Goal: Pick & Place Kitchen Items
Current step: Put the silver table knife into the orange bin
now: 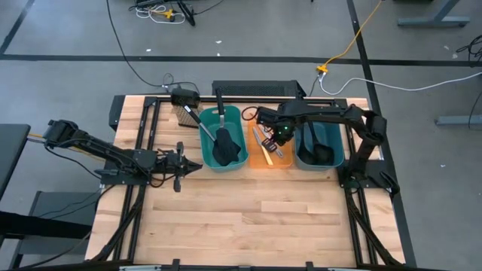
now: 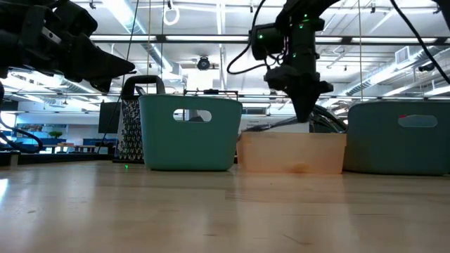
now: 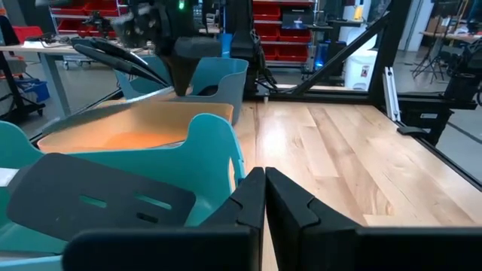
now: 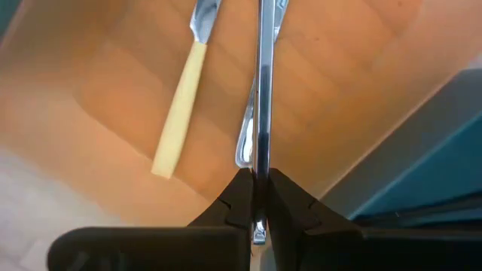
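Right fingers [image 4: 257, 197] pinch what looks like a silver knife [image 4: 263, 90] over the orange bin [image 4: 113, 68]; left fingers [image 3: 265, 197] closed, empty.

Three bins in row; spatulas [image 1: 223, 143] in left bin [image 1: 205, 152], knives [image 1: 266, 144] in middle bin [image 1: 256, 161], ladles [image 1: 319, 150] in right bin [image 1: 339, 154].

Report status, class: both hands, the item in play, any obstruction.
Right hand over orange bin, shut on silver knife. Left hand shut, empty, beside left teal bin. Yellow-handled knife already in orange bin. Nothing blocking.
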